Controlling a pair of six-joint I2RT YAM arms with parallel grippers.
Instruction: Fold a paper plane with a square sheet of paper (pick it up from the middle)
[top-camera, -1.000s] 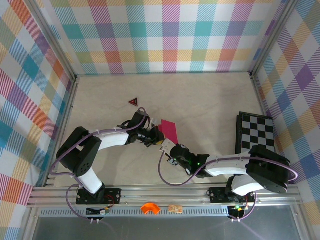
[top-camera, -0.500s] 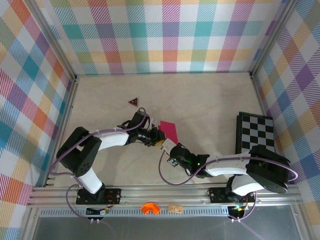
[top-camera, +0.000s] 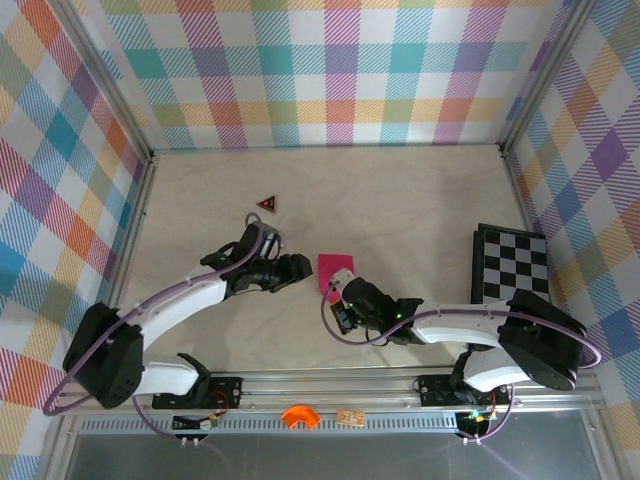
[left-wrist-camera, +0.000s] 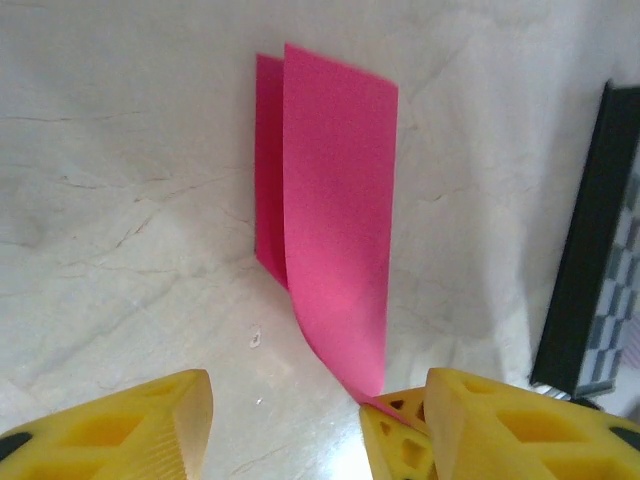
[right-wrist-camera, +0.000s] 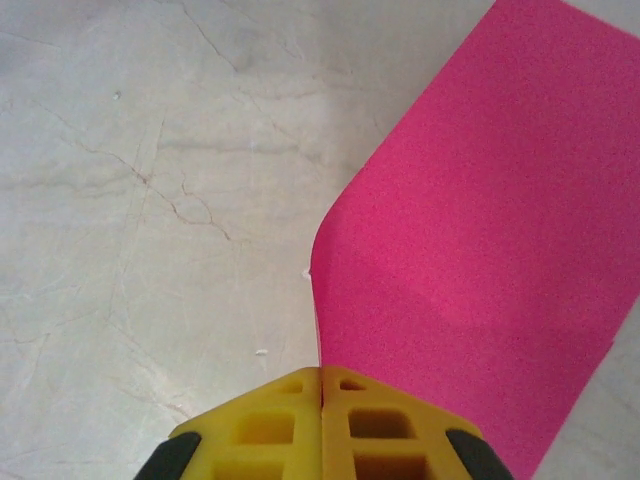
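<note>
Pale, marbled surface (top-camera: 420, 200), boxed in by walls of pastel plaid.

Top view. One square sheet of paper (top-camera: 337, 266), magenta-pink, near the middle of the surface, between the two arm tips. It reads as a small, narrow patch, no longer a flat square. Left fingers (top-camera: 298, 266) just to its left, apart from it. Right fingers (top-camera: 334, 287) at its near edge, touching it. One checkerboard (top-camera: 510, 265) by the right wall, partly covered by the right arm. One dark red triangle (top-camera: 266, 203) behind the left arm, well apart from the paper. Finger gaps too small to judge here.

Left wrist view. Paper doubled: two layers show, a front panel and a narrower strip behind its left edge. The front panel stands off the surface and curls down to a near corner. Left fingers spread wide, bare surface between them, gripping nothing. A further yellow tip sits at that corner; whose it is, cannot tell. Checkerboard cut off at right edge.

Right wrist view. Right fingers pressed together, pinching the paper's near edge. The paper rises and bends away up-right, its far corner cut off.
</note>
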